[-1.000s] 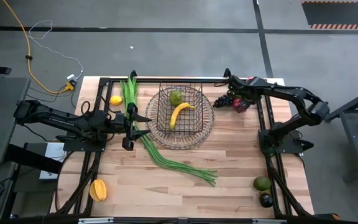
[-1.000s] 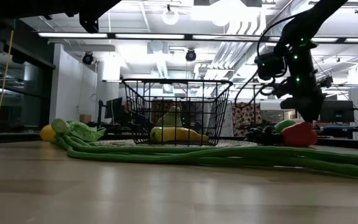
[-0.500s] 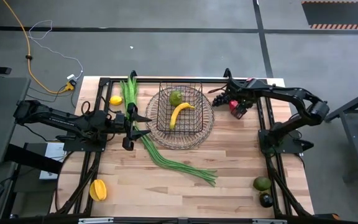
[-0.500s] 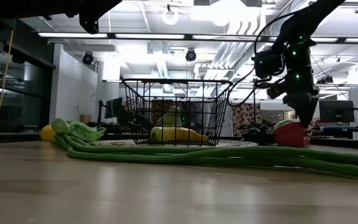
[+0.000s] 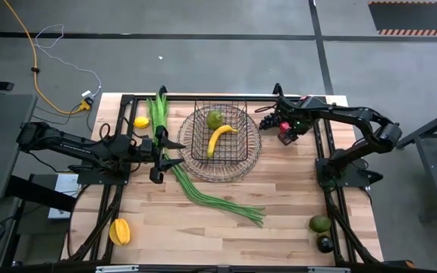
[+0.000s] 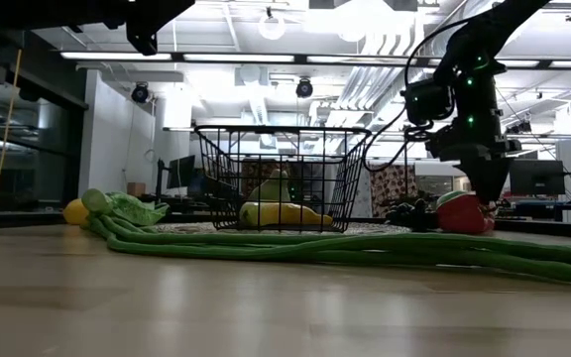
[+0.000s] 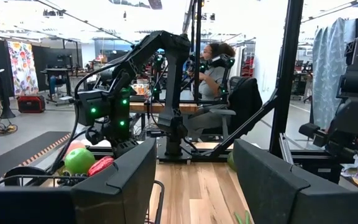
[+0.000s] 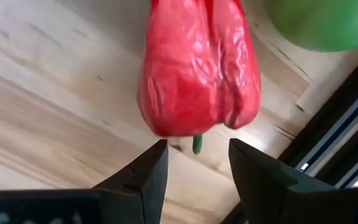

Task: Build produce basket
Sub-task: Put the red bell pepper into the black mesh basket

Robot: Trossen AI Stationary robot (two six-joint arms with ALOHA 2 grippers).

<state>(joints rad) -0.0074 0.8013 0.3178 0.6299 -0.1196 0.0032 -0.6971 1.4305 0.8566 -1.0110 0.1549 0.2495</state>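
Seemingly light and waxy-slick, the red pepper [image 8: 199,68] at upper right wants a mid-body pinch from the spread, empty right gripper [image 8: 194,163].

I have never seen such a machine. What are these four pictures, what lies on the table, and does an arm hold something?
These are two robot arms at a wooden table. One camera looks down from above, one sits at table height, and one rides on each wrist. A wire basket holds a banana and a green fruit. Long green beans, a lemon, an orange fruit, dark grapes and two avocados lie around it. The right gripper is open just above a red pepper, not gripping it. The left gripper waits open beside the basket, empty.
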